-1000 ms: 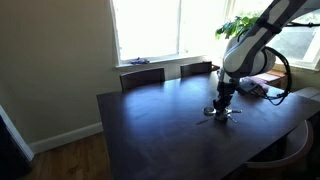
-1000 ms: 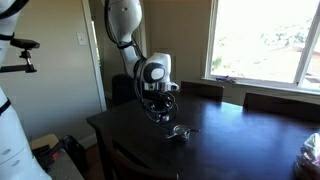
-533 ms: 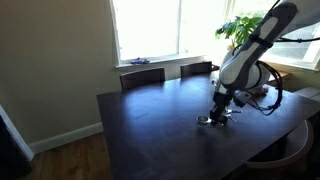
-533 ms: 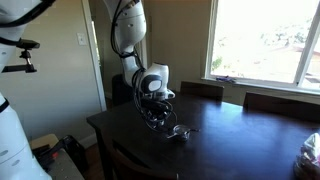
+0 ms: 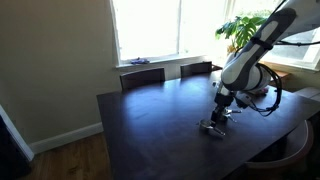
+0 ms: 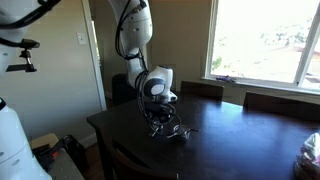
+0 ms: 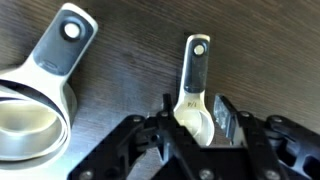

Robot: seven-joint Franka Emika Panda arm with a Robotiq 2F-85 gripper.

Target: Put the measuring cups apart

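Observation:
In the wrist view a small metal measuring cup (image 7: 197,70) lies on the dark table (image 7: 120,60), its bowl between my jaws and its handle pointing away. My gripper (image 7: 195,108) is open around it, and a gap shows beside the right pad (image 7: 224,112). A larger measuring cup (image 7: 35,112) lies apart at the left. In both exterior views my gripper (image 5: 215,121) (image 6: 160,121) is low over the table. A cup (image 6: 180,131) lies just beside it.
Two chair backs (image 5: 143,76) (image 5: 196,68) stand at the table's far edge under the window. A plant (image 5: 240,27) and a pinkish flat object (image 5: 252,89) sit behind the arm. The near table edge (image 5: 270,140) is close by. A clear object (image 6: 312,150) is at one corner.
My gripper has come down toward the tabletop and shifted a little sideways, away from the larger cup. Its jaws have parted wider around the small cup.

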